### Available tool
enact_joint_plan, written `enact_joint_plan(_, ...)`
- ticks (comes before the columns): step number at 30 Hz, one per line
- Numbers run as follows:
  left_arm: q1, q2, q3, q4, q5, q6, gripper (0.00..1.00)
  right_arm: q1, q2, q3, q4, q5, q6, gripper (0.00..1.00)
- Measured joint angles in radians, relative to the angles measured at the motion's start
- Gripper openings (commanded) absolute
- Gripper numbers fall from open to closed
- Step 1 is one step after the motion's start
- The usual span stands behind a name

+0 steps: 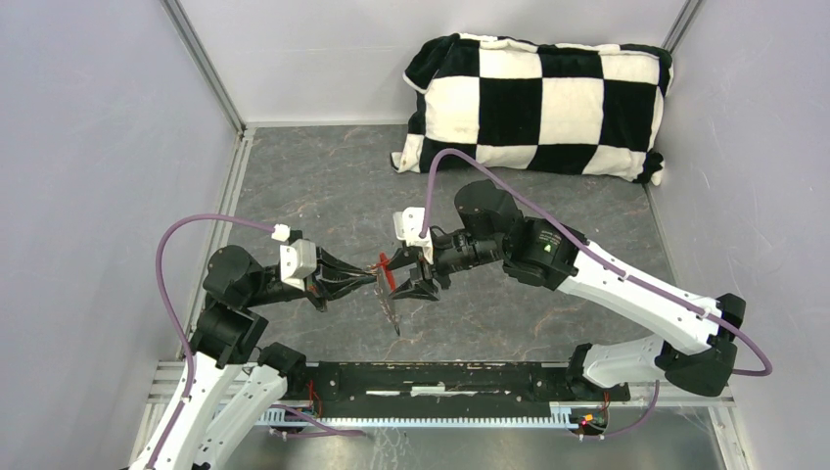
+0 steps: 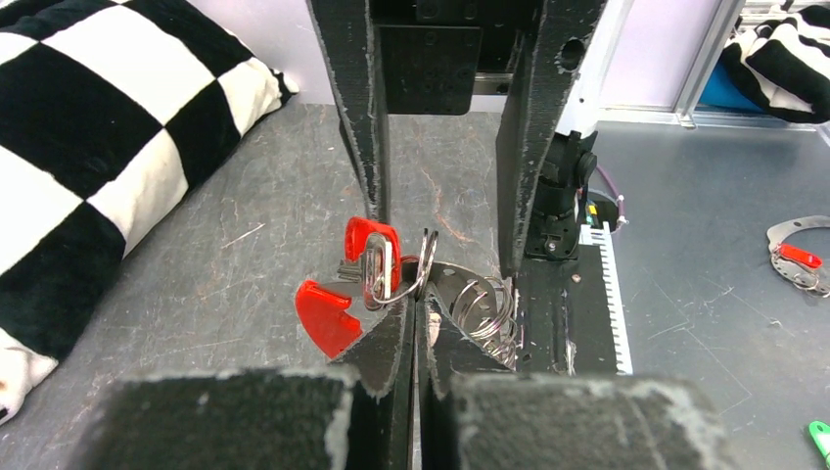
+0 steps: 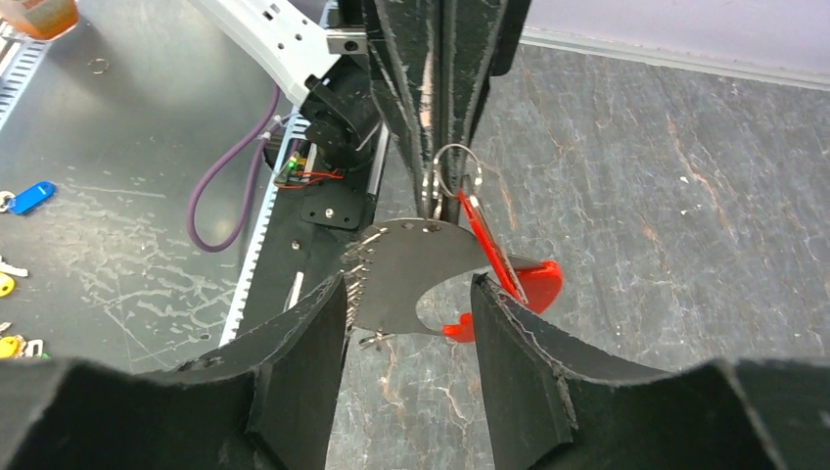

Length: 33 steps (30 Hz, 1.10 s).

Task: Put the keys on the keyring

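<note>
Between the facing fingertips, the keyring (image 2: 328, 315) hangs from the left gripper (image 1: 370, 274).

Its jaws are pinched tight on a silver ring (image 3: 437, 184) at the top of the chain. Below those fingertips dangle the red fob (image 3: 489, 245) and a grey crescent plate (image 3: 406, 264), long axis running downward, crosswise to the line between the arms. A smaller red piece (image 3: 540, 282) behind the fob may be the red-headed key; the dark key I cannot pick out. The right gripper (image 1: 402, 277) meets the left head-on, jaws half spread and straddling the plate, contact unclear. The left arm holds; the right looks free to work the ring just ahead of its tips. Bare table (image 1: 323, 186) lies beneath, and the checked pillow (image 1: 538, 98) sits well behind.
</note>
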Motion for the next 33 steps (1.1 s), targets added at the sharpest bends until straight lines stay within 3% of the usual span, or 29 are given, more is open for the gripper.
enact_joint_plan(13, 0.000, 0.000, 0.000, -0.003, 0.019, 0.001, 0.02, -0.008, 0.003, 0.000, 0.082, 0.000, -0.003, 0.56)
enact_joint_plan(33, 0.000, 0.002, 0.000, -0.021, 0.018, 0.009, 0.02, -0.007, 0.026, 0.000, 0.178, -0.092, 0.027, 0.40)
